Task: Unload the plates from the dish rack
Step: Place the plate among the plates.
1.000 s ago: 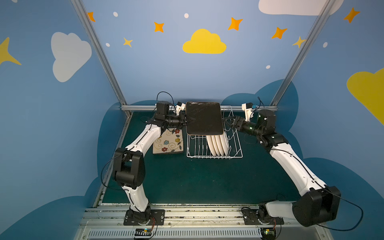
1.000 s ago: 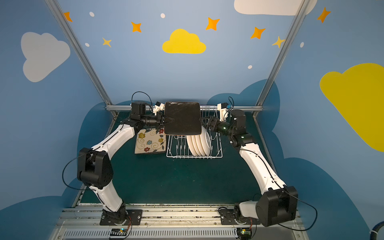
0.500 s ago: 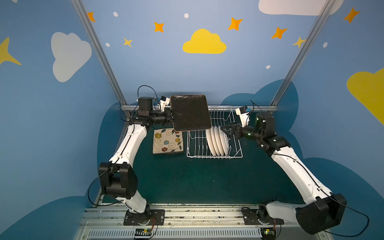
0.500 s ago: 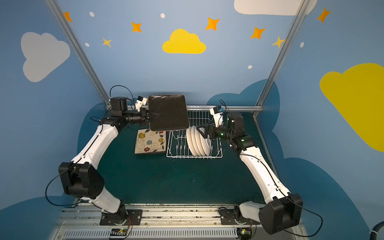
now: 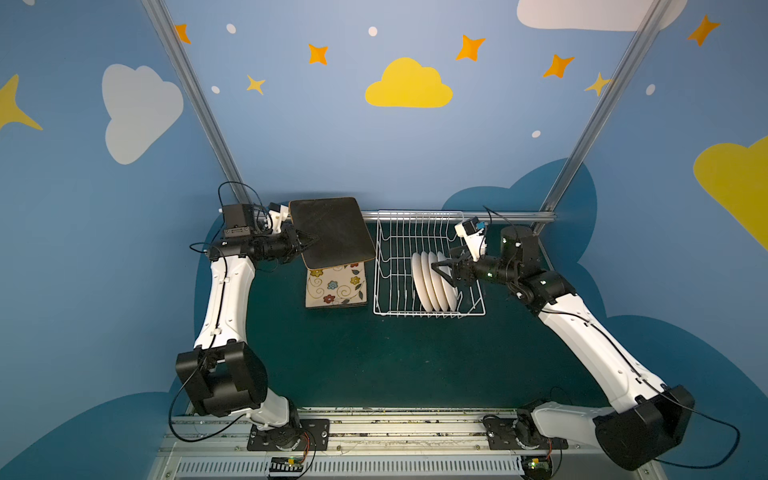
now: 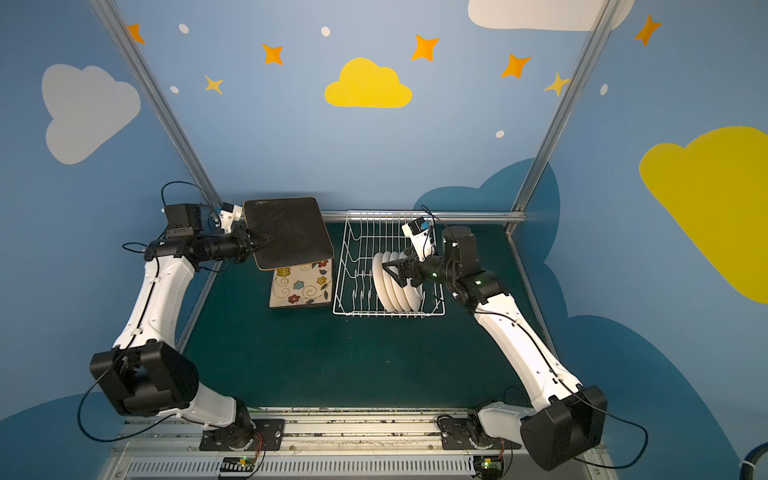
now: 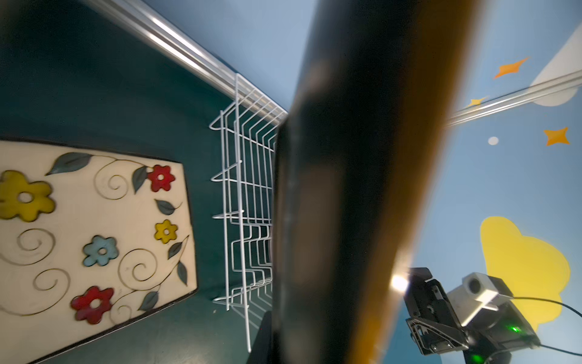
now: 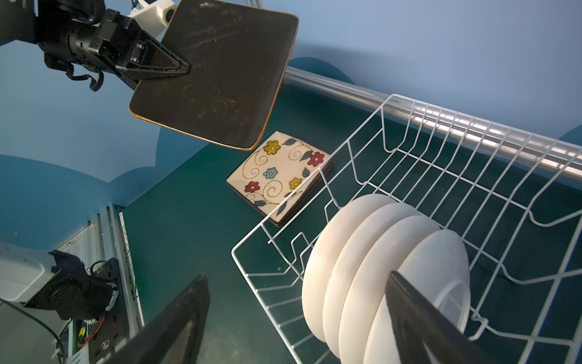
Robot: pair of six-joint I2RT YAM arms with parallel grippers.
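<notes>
My left gripper (image 5: 309, 243) is shut on the edge of a square plate (image 5: 332, 232), which it holds in the air black back up. That plate hangs tilted over a stack of flowered square plates (image 5: 336, 286) lying on the mat left of the dish rack (image 5: 415, 214). In the right wrist view the held plate (image 8: 217, 72) is well above the stack (image 8: 278, 176). Several round white plates (image 5: 432, 282) stand on edge in the rack's near right part. My right gripper (image 5: 442, 272) is open just above them, one finger over the row (image 8: 362, 268) and the other off to its left in the right wrist view.
An aluminium rail (image 5: 498, 216) runs along the back edge just behind the rack. Blue walls close in on both sides. The stack lies close to the rack's left wall (image 6: 338, 270). The green mat (image 5: 395, 365) stretches from the rack to the arm bases.
My left arm has carried the square plate leftward from over the rack to over the flowered stack. My right gripper has moved in over the round plates, still open.
</notes>
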